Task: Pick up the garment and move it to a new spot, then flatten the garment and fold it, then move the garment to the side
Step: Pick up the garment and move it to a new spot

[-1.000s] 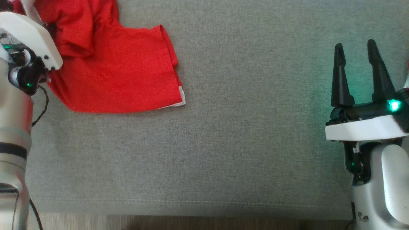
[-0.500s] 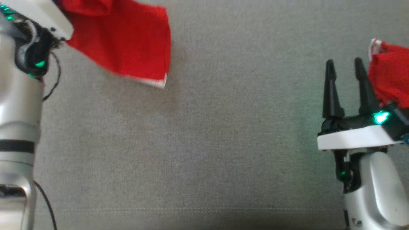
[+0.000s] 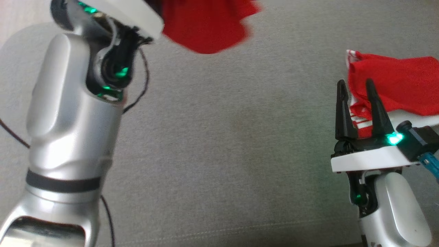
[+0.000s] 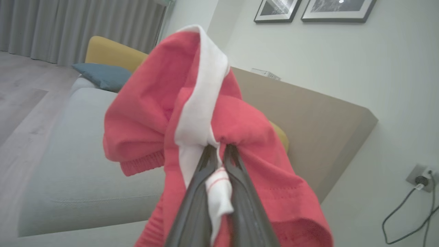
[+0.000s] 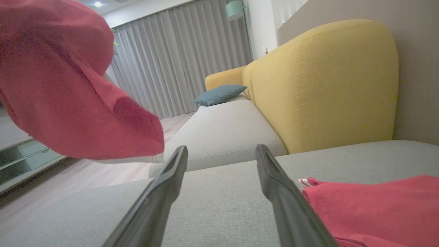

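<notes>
The left pincer (image 4: 219, 149) is clenched on the red garment (image 4: 144, 113). Its 2 fingers are nearly together around a bunched fold and the white trim (image 4: 200, 85). The cloth hangs from it in the air above the grey sofa seat (image 3: 223, 137). The right pincer (image 3: 355, 85) is spread wide and grasps nothing, hovering low over the seat. A 2nd red cloth (image 3: 394, 82) lies on the seat just beside its outer finger; whether they touch cannot be told.
</notes>
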### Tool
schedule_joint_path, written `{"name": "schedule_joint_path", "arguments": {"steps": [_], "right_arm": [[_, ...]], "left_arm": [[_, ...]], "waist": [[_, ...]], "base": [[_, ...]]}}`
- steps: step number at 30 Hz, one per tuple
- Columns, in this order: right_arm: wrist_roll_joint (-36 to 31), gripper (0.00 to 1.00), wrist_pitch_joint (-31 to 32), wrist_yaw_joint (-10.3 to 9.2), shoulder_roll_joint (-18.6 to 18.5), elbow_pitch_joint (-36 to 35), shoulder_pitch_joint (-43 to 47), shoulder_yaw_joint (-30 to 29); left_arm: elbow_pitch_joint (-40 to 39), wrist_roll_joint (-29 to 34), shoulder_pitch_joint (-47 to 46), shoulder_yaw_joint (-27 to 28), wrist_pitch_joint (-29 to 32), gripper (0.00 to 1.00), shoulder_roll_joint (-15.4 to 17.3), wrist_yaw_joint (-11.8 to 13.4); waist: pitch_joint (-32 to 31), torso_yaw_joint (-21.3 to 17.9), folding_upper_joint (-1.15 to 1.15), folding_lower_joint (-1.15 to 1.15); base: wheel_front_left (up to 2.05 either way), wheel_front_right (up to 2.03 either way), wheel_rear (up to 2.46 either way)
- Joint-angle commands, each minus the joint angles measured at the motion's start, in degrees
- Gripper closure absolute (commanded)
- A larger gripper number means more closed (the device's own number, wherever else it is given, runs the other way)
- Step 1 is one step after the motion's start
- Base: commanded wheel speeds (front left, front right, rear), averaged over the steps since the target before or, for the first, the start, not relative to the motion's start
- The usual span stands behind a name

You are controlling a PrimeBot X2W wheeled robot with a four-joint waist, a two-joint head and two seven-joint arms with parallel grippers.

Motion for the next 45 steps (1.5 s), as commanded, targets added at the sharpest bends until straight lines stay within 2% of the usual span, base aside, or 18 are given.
{"name": "schedule_joint_path", "arguments": {"steps": [1,6,10,18,21,27,28,29,35,45], "right_arm": [[0.56,0.0,-0.77,0.37,-0.04,-1.6,-0.97,1.45],[0.68,0.0,-1.27,0.37,-0.04,-1.39,-1.58,0.85],[0.62,0.0,-1.5,0.37,-0.04,-1.53,-2.82,0.83],[1.78,0.0,-1.98,0.37,-0.04,-1.32,-6.06,3.28],[2.77,0.0,-2.26,0.37,-0.04,-0.7,-7.08,5.25],[3.86,0.0,-2.48,0.37,-0.04,0.23,-7.5,8.04],[3.94,0.0,-2.51,0.37,-0.04,0.41,-7.53,8.51],[4.04,0.0,-2.53,0.37,-0.04,0.54,-7.56,8.85],[4.1,0.0,-2.56,0.37,-0.04,0.19,-7.42,8.48],[1.31,0.0,-2.57,0.37,-0.04,1.23,-5.83,6.72]], "left_arm": [[-4.15,-0.44,-1.33,1.8,0.53,1.0,0.97,1.42],[-8.99,0.19,2.26,-0.08,1.91,1.0,-0.38,5.33],[-7.18,3.21,6.01,-2.38,1.99,1.0,1.43,6.47],[8.83,9.05,7.05,-5.8,-1.25,1.0,5.31,5.43],[16.86,10.94,3.49,-5.79,-5.0,1.0,5.86,5.1],[25.21,12.17,-1.9,-6.07,-8.58,1.0,5.24,4.17],[26.82,12.39,-2.81,-6.28,-9.11,0.73,5.02,3.91],[28.37,12.83,-3.76,-6.58,-9.77,0.0,4.95,3.74],[34.44,12.67,-7.6,-6.61,-14.43,0.0,3.6,1.74],[35.73,12.97,-6.86,-6.87,-22.49,0.0,4.61,-1.13]], "waist": [[-0.27,-1.14,0.0,0.0],[0.49,-3.46,0.0,0.0],[2.07,-5.97,0.0,0.0],[6.42,-11.89,0.0,0.0],[8.11,-14.57,0.0,0.0],[9.44,-16.93,0.0,0.0],[9.54,-17.21,0.0,0.0],[9.63,-17.41,0.0,0.0],[9.54,-16.49,0.0,0.0],[5.39,-8.26,0.0,0.0]], "base": [[0.0,0.0,0.0],[0.0,0.0,0.0],[0.0,0.0,0.0],[0.0,0.0,0.0],[0.0,0.0,0.0],[0.0,0.0,0.0],[0.0,0.0,0.0],[0.0,0.0,0.0],[0.0,0.0,0.0],[0.0,0.0,0.0]]}}
